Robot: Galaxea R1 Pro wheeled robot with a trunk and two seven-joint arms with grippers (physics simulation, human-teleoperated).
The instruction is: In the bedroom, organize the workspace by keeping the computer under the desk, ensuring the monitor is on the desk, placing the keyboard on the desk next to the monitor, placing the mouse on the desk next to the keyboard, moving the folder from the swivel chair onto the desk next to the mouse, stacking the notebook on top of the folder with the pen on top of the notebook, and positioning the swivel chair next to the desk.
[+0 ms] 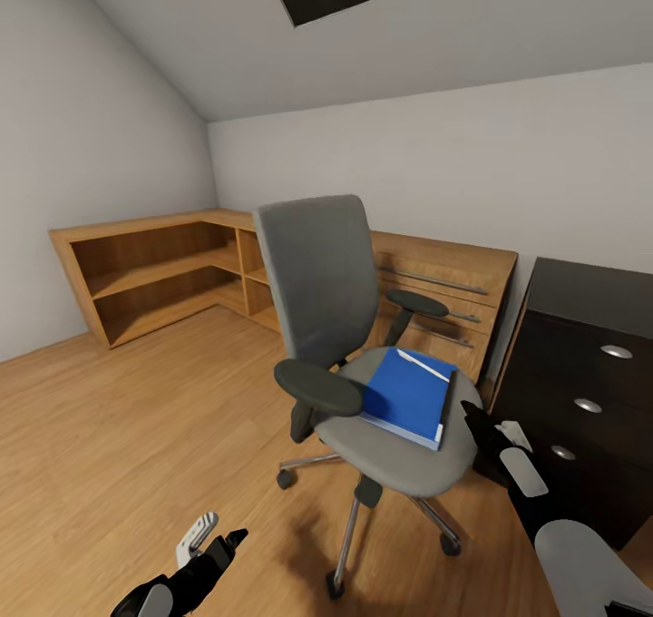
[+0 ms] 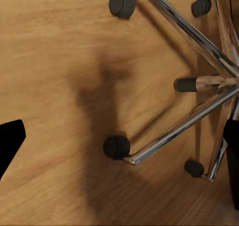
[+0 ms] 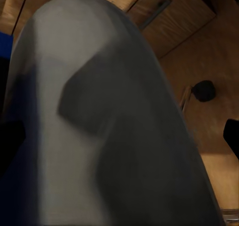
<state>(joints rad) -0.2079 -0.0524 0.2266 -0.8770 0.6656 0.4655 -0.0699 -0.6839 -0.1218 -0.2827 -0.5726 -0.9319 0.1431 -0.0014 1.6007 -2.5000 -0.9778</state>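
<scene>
The grey swivel chair (image 1: 317, 272) stands in the middle of the wooden floor. On its seat (image 1: 399, 458) lies a blue folder (image 1: 408, 395) with a white pen (image 1: 423, 365) on top; I cannot tell whether a notebook is part of that blue stack. My right gripper (image 1: 490, 422) hovers open at the seat's right edge, close to the folder's corner. In the right wrist view the grey seat edge (image 3: 99, 126) looms between the spread fingers. Low at the front left, my left gripper (image 1: 219, 535) hangs open above the floor, to the left of the chair's chrome base (image 2: 199, 81).
A low wooden shelf unit (image 1: 154, 272) and wooden drawers (image 1: 444, 295) line the far wall behind the chair. A black drawer cabinet (image 1: 580, 390) stands close on the right. Open floor (image 1: 136, 435) lies to the left. Casters (image 2: 116, 147) stick out around the base.
</scene>
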